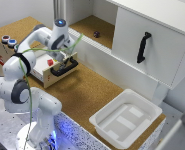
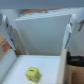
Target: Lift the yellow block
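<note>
The yellow block is a tiny bright cube lying on the pale floor of the open drawer. It shows fully only in the wrist view; in the exterior view my hand partly hides it. My gripper hangs over the drawer, well above the block. In the wrist view the gripper is open and empty, with its fingers spread wide either side of the block and clear of it. A small red block lies in the same drawer, beside the gripper.
The drawer has a black handle on its front. A white cabinet door with a long black handle stands at the exterior view's right. A small dark object sits in the open shelf. A white bin rests on the cork surface.
</note>
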